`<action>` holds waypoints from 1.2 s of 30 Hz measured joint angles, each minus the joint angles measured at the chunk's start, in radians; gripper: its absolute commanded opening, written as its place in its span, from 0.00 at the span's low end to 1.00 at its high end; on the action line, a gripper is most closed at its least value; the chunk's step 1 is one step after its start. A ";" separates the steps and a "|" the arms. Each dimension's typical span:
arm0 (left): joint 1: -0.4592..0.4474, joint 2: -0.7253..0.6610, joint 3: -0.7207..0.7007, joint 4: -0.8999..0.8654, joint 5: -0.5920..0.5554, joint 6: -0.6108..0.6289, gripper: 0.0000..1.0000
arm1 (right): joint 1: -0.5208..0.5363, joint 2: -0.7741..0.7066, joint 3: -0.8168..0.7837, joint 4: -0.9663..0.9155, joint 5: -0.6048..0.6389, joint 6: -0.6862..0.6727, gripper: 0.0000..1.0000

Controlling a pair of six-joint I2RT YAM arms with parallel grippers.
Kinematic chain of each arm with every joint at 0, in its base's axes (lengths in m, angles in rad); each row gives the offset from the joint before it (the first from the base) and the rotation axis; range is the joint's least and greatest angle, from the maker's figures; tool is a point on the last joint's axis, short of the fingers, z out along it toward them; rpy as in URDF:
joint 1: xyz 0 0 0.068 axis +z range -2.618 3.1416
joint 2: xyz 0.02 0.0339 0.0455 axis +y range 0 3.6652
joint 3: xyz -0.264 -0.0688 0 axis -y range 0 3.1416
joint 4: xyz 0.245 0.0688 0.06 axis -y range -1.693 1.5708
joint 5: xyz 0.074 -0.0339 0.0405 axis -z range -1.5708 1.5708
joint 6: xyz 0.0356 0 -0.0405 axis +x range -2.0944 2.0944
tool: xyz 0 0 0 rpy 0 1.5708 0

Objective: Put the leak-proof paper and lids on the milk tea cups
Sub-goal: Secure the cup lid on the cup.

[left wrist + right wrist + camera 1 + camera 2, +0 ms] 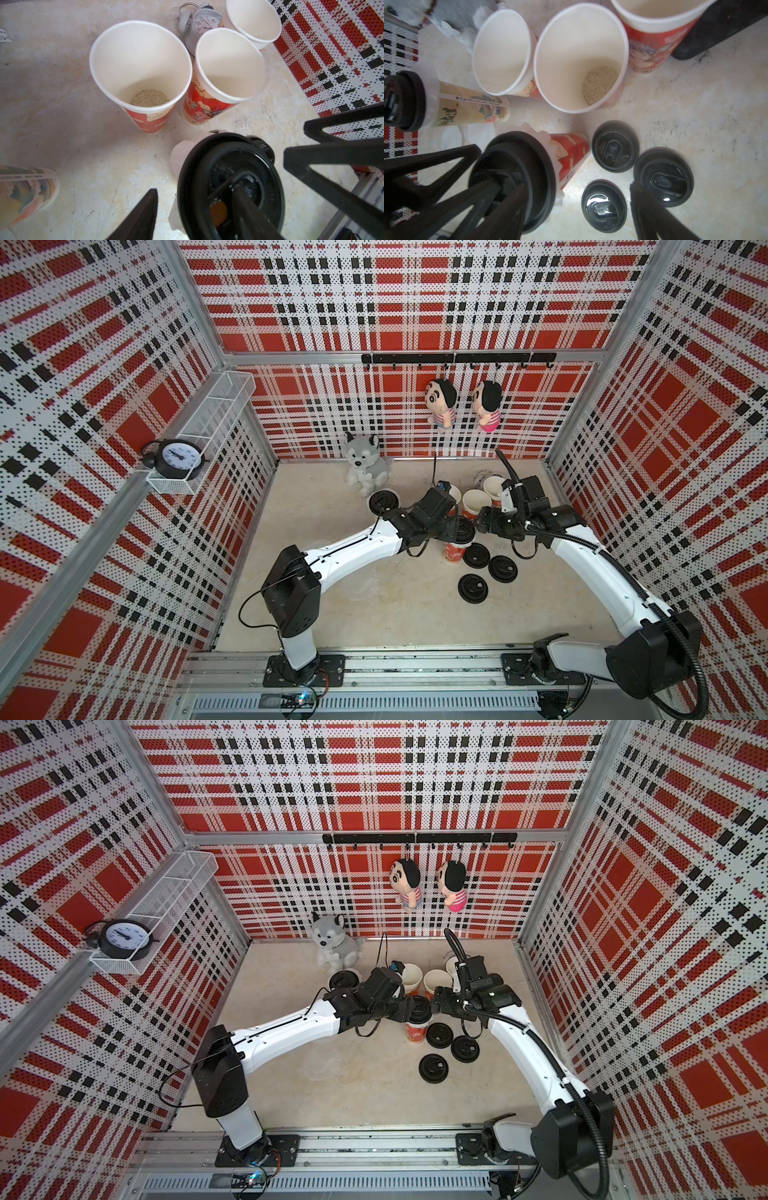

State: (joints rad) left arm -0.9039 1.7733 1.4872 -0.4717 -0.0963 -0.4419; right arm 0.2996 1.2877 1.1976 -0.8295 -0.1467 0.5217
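Note:
A red milk tea cup stands mid-table with a black lid on it. A crinkly rim of leak-proof paper sticks out under the lid. My left gripper is open, one finger lying over the lid and the other beside the cup. My right gripper is open too, just right of the lid. Three open cups stand behind; one holds grains. A cream cup carries paper and a lid. Pale round sheets lie beside it.
Three loose black lids lie right of the red cup. A husky plush sits at the back and a silver alarm clock stands behind the open cups. Plaid walls close in near the right arm.

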 measured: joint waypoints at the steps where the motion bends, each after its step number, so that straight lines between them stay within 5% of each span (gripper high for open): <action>1: 0.000 0.000 0.000 0.000 0.002 0.000 0.60 | 0.003 -0.002 0.010 -0.002 -0.007 0.000 0.79; 11: 0.000 0.000 0.000 0.000 0.003 0.000 0.60 | 0.102 0.067 0.020 -0.011 -0.017 0.016 0.78; 25: 0.008 0.011 0.038 -0.047 0.002 0.005 0.59 | 0.104 0.099 -0.001 0.054 0.003 0.068 0.75; 36: -0.001 -0.013 0.106 -0.135 0.013 0.003 0.44 | 0.104 0.094 -0.035 0.118 -0.003 0.080 0.74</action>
State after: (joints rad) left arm -0.9047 1.7607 1.5936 -0.6064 -0.0830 -0.4385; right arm 0.4038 1.3815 1.1625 -0.7113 -0.1493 0.6014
